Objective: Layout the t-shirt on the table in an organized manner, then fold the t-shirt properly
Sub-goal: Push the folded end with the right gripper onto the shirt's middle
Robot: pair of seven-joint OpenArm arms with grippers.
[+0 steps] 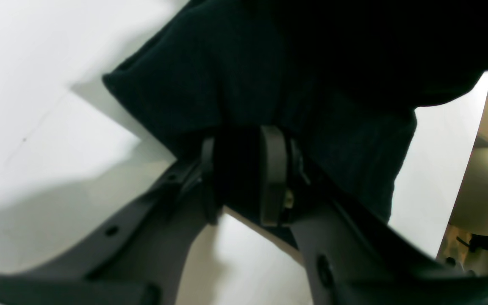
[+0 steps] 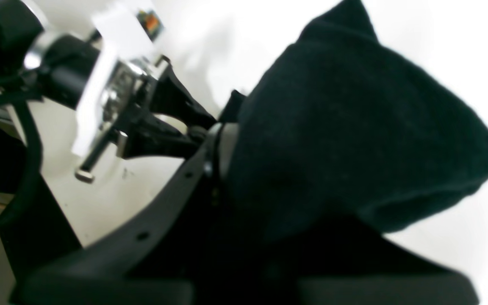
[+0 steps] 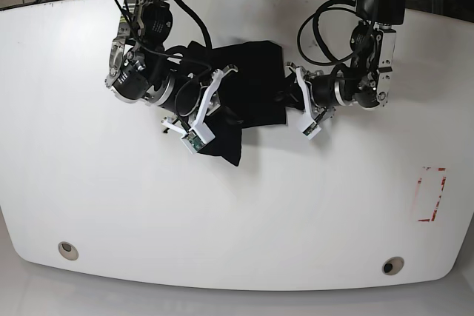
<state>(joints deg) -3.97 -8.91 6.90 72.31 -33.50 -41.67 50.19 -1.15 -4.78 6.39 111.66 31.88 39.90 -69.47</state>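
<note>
T-shirt cloth (image 1: 244, 84) is pinched in both claws: the left gripper (image 1: 237, 173) clamps one edge, the right gripper (image 2: 223, 169) the other. Between them it hangs bunched, long axis crosswise, near the table's (image 3: 237, 212) far edge, both arms equally close.

We see the black cloth t-shirt (image 3: 248, 94) bunched (plain side showing) on the glossy white desk (image 3: 222, 212).
</note>
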